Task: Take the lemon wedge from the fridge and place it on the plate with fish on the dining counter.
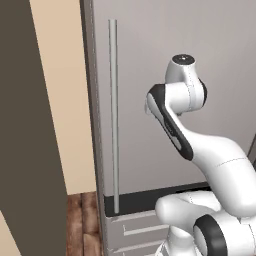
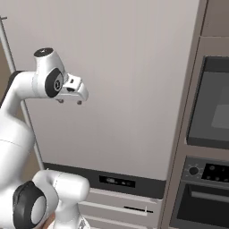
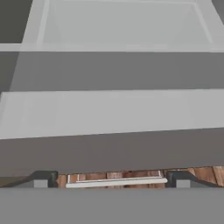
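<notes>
The gripper (image 3: pixel 111 180) hangs wide open and empty, pointing down the closed fridge (image 1: pixel 200 40) front over its drawer fronts (image 3: pixel 109 113). The lemon wedge is presumably inside. Next, reach left and grasp the vertical bar handle (image 1: pixel 114 115) squarely.

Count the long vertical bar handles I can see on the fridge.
1. One long bar handle runs down the fridge door in the left base view; the same one shows at the left edge of the right base view, partly behind the arm. Others may be hidden.
</notes>
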Robot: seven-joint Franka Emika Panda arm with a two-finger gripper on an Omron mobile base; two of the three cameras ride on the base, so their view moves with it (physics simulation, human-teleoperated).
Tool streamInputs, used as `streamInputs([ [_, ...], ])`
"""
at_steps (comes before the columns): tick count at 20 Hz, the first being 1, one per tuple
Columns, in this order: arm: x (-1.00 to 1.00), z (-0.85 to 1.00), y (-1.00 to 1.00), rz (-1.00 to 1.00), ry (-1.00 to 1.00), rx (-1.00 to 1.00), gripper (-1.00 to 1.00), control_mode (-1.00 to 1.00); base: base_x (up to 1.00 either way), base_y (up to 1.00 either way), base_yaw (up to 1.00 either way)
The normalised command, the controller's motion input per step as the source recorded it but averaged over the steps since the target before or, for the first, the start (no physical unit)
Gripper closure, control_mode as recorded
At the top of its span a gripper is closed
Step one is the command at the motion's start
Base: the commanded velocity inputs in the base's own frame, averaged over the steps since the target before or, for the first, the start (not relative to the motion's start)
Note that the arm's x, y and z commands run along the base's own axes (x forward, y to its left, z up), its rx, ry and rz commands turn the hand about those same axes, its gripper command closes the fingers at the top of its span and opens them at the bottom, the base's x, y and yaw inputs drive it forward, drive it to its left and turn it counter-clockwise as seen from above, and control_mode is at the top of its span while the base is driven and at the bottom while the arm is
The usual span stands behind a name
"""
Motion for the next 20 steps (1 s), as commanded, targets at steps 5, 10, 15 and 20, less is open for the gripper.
streamInputs([
  [5,-0.51,-0.10,0.00,0.00,0.00,0.00,-1.00,-1.00,0.00,0.00,0.00],
  [10,-0.97,-0.10,0.22,0.00,-0.07,0.00,-1.00,-1.00,0.00,0.00,0.00],
  [15,-0.72,-0.05,0.30,0.00,-0.07,-0.01,-1.00,-1.00,0.00,0.00,0.00],
  [20,-0.08,0.00,0.01,-0.01,-0.30,-0.07,-1.00,-1.00,0.00,0.00,0.00],
])
